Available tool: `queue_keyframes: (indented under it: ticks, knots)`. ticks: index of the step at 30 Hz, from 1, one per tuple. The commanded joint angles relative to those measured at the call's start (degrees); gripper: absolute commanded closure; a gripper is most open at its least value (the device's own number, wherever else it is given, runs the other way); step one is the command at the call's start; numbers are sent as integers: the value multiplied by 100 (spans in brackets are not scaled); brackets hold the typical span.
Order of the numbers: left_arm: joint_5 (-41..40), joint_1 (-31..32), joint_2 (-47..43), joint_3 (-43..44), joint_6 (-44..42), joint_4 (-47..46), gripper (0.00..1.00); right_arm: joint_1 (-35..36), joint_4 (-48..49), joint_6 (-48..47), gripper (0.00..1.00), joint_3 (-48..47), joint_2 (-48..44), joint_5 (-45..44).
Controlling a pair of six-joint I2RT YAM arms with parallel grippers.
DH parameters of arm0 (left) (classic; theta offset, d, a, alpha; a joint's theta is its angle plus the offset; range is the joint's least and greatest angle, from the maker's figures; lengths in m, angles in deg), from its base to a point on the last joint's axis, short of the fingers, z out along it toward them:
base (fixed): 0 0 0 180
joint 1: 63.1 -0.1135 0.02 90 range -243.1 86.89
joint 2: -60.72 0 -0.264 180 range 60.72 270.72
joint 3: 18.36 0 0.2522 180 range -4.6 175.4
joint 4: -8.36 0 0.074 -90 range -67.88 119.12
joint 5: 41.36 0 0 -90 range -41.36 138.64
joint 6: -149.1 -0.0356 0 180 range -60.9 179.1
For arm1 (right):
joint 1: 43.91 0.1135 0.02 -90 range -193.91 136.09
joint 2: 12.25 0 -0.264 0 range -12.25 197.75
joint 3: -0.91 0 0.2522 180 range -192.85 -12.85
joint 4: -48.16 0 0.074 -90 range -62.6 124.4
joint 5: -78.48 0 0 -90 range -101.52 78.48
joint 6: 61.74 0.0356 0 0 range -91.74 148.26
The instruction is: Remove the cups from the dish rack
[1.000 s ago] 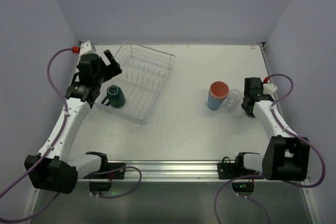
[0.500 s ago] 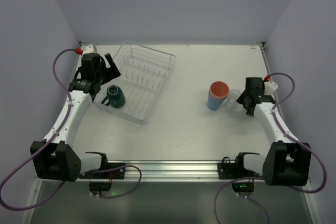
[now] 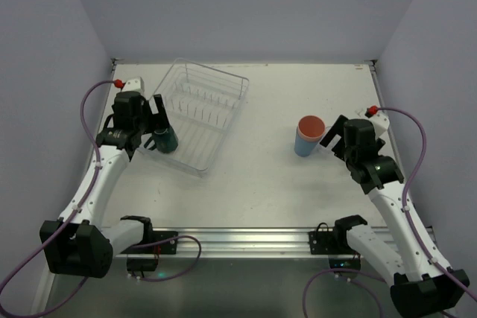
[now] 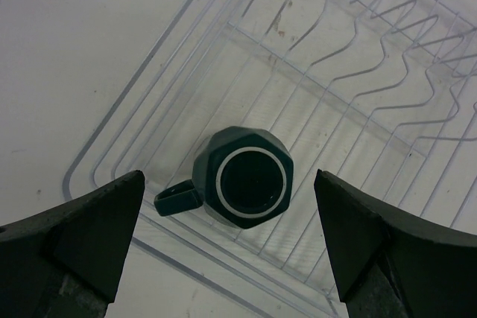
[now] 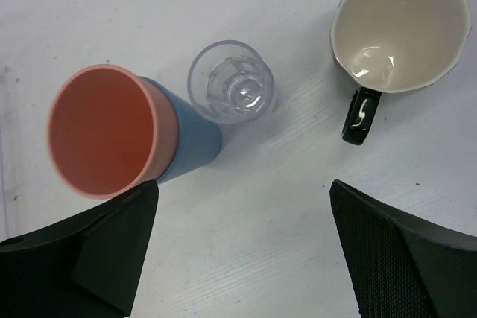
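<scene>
The see-through dish rack [image 3: 216, 80] sits at the back left, its prongs showing in the left wrist view [image 4: 358, 65]. A dark teal mug [image 4: 250, 184] stands in its near corner, partly covered in the top view [image 3: 168, 141]. My left gripper [image 3: 155, 121] hangs open above the mug [image 4: 228, 206], touching nothing. At the right, on the table, a salmon-pink tumbler [image 5: 104, 130] is nested in a light-blue tumbler [image 5: 195, 145]. Beside them stand a small clear glass [image 5: 231, 81] and a black mug [image 5: 399, 27] with a cream inside. My right gripper [image 5: 244, 184] is open and empty, raised over bare table near them [image 3: 337, 139].
The table's back and side walls close in the space. The rack's raised rim runs close under the left fingers. In the top view the right arm covers the clear glass and black mug. The metal rail with both arm bases [image 3: 246, 240] lines the near edge.
The right gripper opened and drew up and inward toward the table's middle. The left gripper moved nearer, over the teal mug.
</scene>
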Motion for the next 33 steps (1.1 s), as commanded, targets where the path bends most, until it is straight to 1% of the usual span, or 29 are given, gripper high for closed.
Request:
queue_keyframes:
  ticks: [1, 5, 7, 11, 15, 20, 24, 29, 32, 33]
  knots:
    - [312, -60, -149, -176, -555, -131, 0, 124, -494, 147, 1, -406, -217, -150]
    - [699, -51, 27, -325, -670, -25, 0, 133, -495, 94, 1, -328, -533, -89]
    - [709, -51, 36, -519, -775, -51, 0, 151, -442, 25, 1, -292, -630, 16]
    - [569, -51, 71, -616, -951, 63, 0, 160, -372, -117, 1, -292, -788, 271]
    - [480, -51, 281, -519, -1091, 55, 0, 177, -170, -196, 1, -187, -929, 412]
    - [357, -51, 483, -344, -1215, -69, 0, 186, -134, -248, 1, -134, -894, 553]
    - [462, -51, 1009, -45, -1373, 80, 2, 186, -38, -275, 1, -134, -912, 676]
    - [524, -51, 1414, 218, -1408, -33, 3, 195, 68, -284, 1, -90, -833, 799]
    - [752, -43, 1626, 324, -1251, -34, 8, 195, 129, -275, 1, -11, -815, 851]
    - [813, -42, 1670, 359, -1094, -34, 12, 195, 138, -275, 1, -2, -806, 860]
